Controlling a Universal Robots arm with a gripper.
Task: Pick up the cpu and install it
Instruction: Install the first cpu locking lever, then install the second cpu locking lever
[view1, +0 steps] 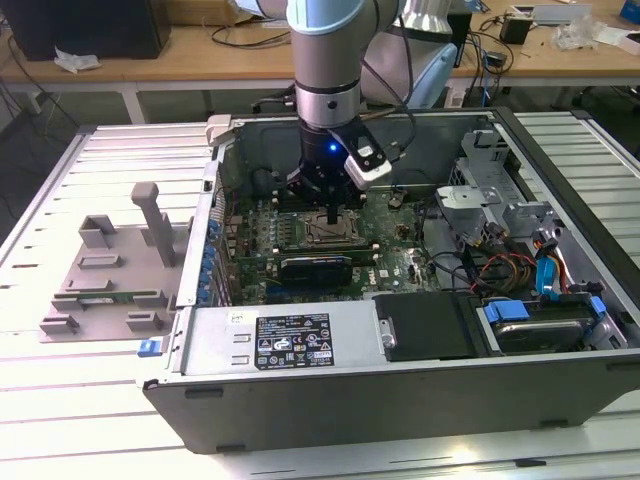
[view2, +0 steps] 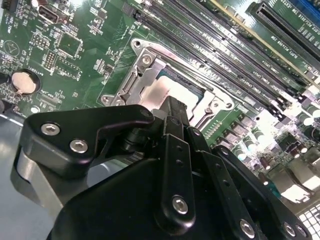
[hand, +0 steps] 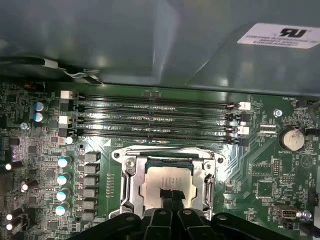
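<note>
One cpu (hand: 167, 184) sitting in the metal socket (hand: 131, 186) on the green motherboard (hand: 260, 170), gripper (hand: 169, 196) fingers narrow, tips pressing on cpu top, four RAM slots (hand: 150, 119) beside, open PC case (view1: 300, 390) lying on slatted table (view1: 60, 400), one grey tray (view1: 110, 270) nearby, wooden bench (view1: 200, 50) behind.

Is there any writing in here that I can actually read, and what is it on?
"BATTERY" can be read on the motherboard, beside the coin cell.
Black label on the metal box: print too small to read.
White sticker on the case wall: blurred, not readable.
Motherboard: tiny white lettering, mostly unreadable.
cpu: no readable marking on its top.
</note>
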